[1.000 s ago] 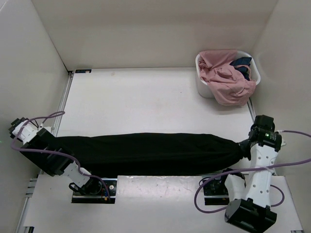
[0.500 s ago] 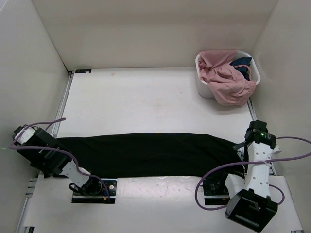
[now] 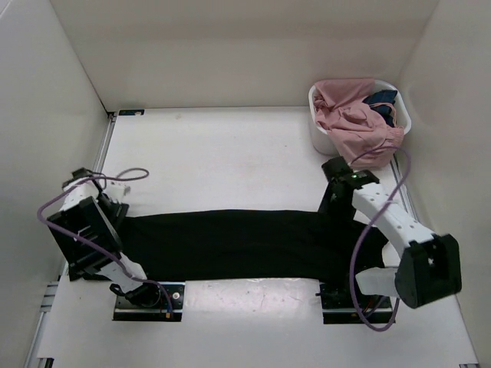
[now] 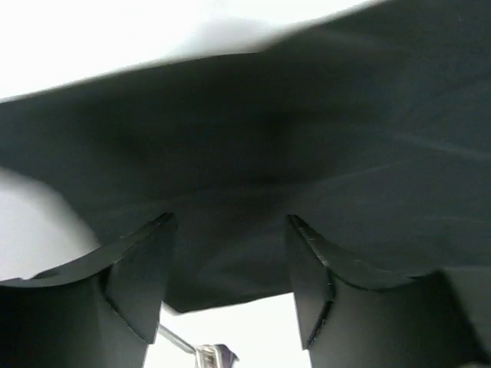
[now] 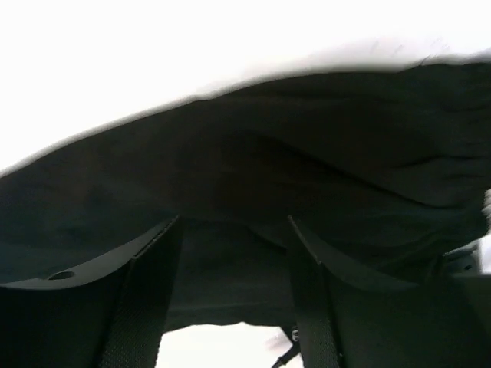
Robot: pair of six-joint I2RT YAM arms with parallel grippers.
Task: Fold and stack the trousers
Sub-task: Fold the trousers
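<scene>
The black trousers (image 3: 230, 244) lie flat as one long band across the near half of the table, from left to right. My left gripper (image 3: 116, 215) sits at their left end. In the left wrist view it (image 4: 229, 222) is open, low over the fabric (image 4: 307, 138), with nothing pinched between its fingers. My right gripper (image 3: 331, 207) reaches in over the right part of the trousers. In the right wrist view it (image 5: 233, 222) is also open, with dark cloth (image 5: 307, 153) under and ahead of it.
A white basket (image 3: 318, 138) stands at the back right. It holds a pink garment (image 3: 360, 126) and a small dark blue garment (image 3: 381, 100). White walls close in the table on the left, back and right. The arm bases (image 3: 149, 295) are at the near edge.
Both grippers have opened and let go of the trousers' ends, and the cloth now rests flat. The right arm has swung inward and farther back over the trousers. The left arm has moved right.
</scene>
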